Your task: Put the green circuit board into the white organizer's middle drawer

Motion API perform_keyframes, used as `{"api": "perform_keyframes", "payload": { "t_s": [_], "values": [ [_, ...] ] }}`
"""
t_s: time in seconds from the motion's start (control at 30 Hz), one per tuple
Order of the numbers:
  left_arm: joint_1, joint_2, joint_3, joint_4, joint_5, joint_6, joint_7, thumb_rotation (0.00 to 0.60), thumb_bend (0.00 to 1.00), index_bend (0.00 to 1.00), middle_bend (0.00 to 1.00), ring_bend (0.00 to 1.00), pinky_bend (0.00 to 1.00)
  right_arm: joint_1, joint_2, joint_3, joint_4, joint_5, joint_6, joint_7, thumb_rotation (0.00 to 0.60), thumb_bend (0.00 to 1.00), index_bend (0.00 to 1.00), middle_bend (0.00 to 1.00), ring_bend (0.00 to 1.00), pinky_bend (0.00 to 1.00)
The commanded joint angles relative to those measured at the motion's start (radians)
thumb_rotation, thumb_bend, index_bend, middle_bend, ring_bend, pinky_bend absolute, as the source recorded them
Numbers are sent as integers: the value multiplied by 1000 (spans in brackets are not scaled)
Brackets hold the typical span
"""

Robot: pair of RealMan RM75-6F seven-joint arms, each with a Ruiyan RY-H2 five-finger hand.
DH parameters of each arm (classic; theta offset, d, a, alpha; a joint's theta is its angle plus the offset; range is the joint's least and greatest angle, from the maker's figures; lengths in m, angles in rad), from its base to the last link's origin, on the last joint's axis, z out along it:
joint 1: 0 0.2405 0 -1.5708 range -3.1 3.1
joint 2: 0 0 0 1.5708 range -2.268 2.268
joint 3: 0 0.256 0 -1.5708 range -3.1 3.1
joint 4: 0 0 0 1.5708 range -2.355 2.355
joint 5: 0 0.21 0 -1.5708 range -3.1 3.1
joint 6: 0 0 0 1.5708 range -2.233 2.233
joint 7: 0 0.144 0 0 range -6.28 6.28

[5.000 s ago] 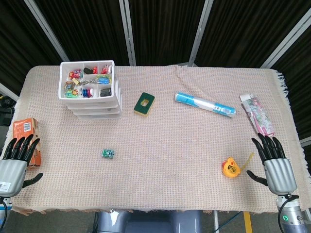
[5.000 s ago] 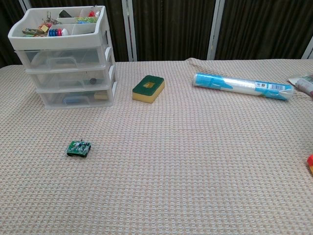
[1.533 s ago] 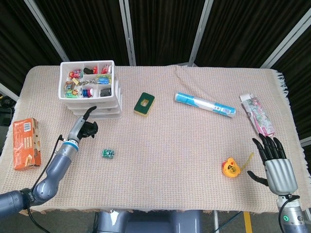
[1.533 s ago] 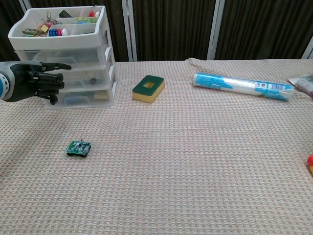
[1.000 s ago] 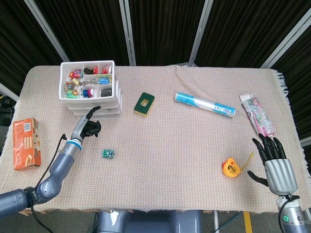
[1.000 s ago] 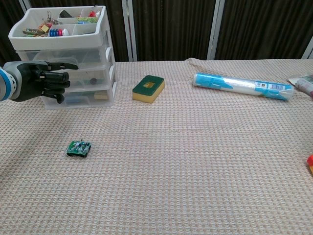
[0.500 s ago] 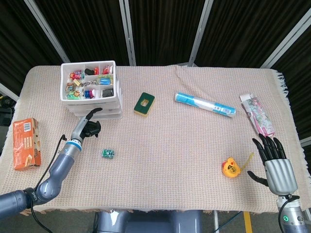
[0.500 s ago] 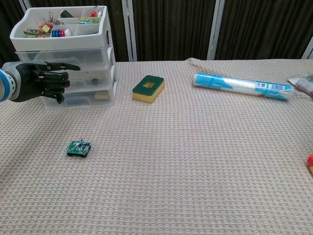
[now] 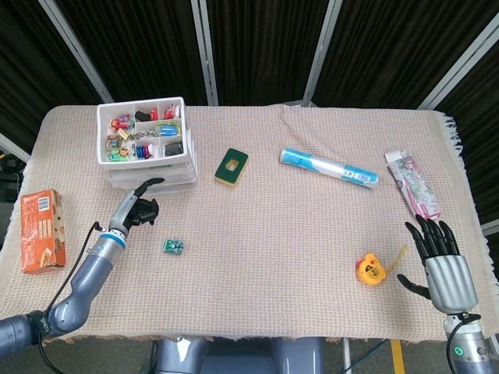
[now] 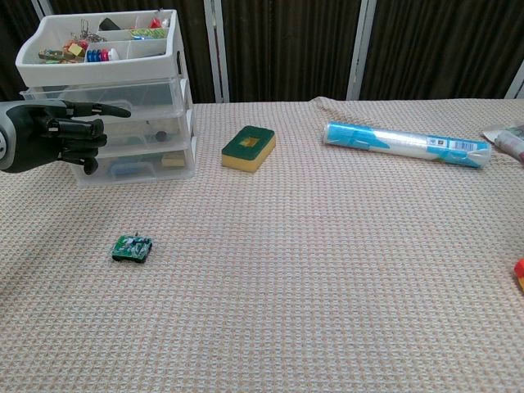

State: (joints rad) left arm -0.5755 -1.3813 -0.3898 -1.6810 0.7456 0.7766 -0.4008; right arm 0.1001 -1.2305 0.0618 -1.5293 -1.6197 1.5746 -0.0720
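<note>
The tabletop [image 9: 273, 234] under its woven cloth has wide bare room across the middle and front. The organizer [image 9: 148, 148] stands at the far left corner, its drawers facing the near side. The tube [image 9: 329, 167] lies far right of centre, the packet [image 9: 413, 184] by the right edge, the orange box [image 9: 43, 230] at the left edge, the sponge [image 9: 231, 167] just right of the organizer. The left hand [image 10: 49, 135] hangs at the drawer fronts, fingers curled with one stretched out, gripping nothing visible. The right hand [image 9: 443, 265] rests spread wide at the near right corner, seen only from the head view, near the tape measure [image 9: 369, 269]. The board [image 10: 132, 247] lies alone on the cloth, in front of the organizer.
</note>
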Motion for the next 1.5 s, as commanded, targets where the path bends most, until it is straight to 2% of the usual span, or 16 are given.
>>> {"api": "perform_keyframes", "payload": {
  "t_s": [0.03, 0.27, 0.43, 0.5, 0.6, 0.7, 0.87, 0.97, 1.07, 1.17, 1.5],
  "values": [
    [12, 7, 6, -5, 16, -2, -13, 600, 755, 203, 953, 905, 670, 0, 0, 0, 0, 1, 0, -1, 600, 0, 90, 0, 0, 0],
    [48, 32, 23, -49, 73, 17, -29, 600, 756, 231, 953, 905, 670, -1, 1, 1, -1, 3, 0, 1, 600, 0, 90, 0, 0, 0],
    [87, 58, 70, -93, 151, 66, 4, 600, 772, 253, 954, 905, 670, -2, 2, 1, -2, 2, 1, 4, 600, 0, 90, 0, 0, 0],
    [104, 66, 97, -108, 207, 128, 63, 600, 789, 250, 953, 906, 670, -2, 2, 0, -2, 0, 2, 3, 600, 0, 90, 0, 0, 0],
    [119, 69, 136, -117, 298, 282, 250, 600, 795, 218, 954, 906, 670, -1, 1, 0, -3, 1, 1, 0, 600, 0, 90, 0, 0, 0],
    [114, 81, 146, -140, 311, 362, 409, 600, 795, 185, 956, 907, 670, -1, 1, 0, -4, 1, 0, -3, 600, 0, 90, 0, 0, 0],
    [64, 140, 127, -195, 232, 405, 674, 600, 795, 121, 963, 914, 670, -2, 1, 0, -6, 3, -1, -5, 600, 0, 90, 0, 0, 0],
    [27, 161, 106, -229, 148, 427, 810, 600, 795, 119, 968, 918, 671, -2, 2, 0, -6, 4, -1, -4, 600, 0, 90, 0, 0, 0],
    [-18, 179, 82, -259, 11, 428, 919, 600, 794, 119, 969, 919, 673, -2, 3, 0, -7, 4, -1, -3, 600, 0, 90, 0, 0, 0],
    [-48, 182, 65, -267, -82, 429, 966, 600, 795, 119, 969, 919, 673, -2, 3, 1, -7, 5, -2, -2, 600, 0, 90, 0, 0, 0],
    [-114, 186, 65, -248, -262, 419, 1057, 600, 795, 170, 969, 919, 672, -3, 3, 1, -8, 5, -2, -2, 600, 0, 91, 0, 0, 0]
  ]
}}
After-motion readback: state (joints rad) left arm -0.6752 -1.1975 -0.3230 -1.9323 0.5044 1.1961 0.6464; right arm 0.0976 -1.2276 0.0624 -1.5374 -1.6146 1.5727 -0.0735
